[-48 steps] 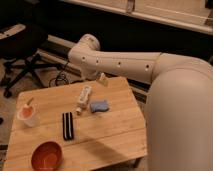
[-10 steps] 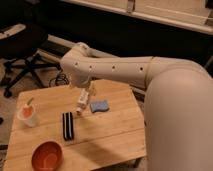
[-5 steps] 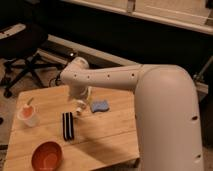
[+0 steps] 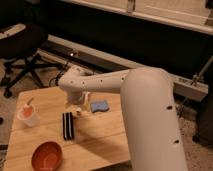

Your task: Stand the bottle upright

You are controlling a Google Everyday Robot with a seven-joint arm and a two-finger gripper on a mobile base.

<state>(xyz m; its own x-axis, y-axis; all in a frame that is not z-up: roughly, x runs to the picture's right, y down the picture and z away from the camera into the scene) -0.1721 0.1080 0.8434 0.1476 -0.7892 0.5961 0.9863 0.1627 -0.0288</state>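
With the bottle [image 4: 78,112] lying left of centre on the table [image 4: 100,136], largely hidden beneath the lowered gripper [image 4: 83,102], whose jaws are spread wide and empty, grasping and uprighting are judged not yet done.

Hand [image 4: 82,103] over bottle [image 4: 78,112] — sponge [image 4: 99,106] right, cup [image 4: 29,116] left.

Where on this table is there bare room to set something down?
Bare wood lies front right on the table, bordered by the black bar, the sponge and the edge; a smaller patch sits between cup and bowl. Crowded: the middle back, where the open gripper hangs by the bottle.
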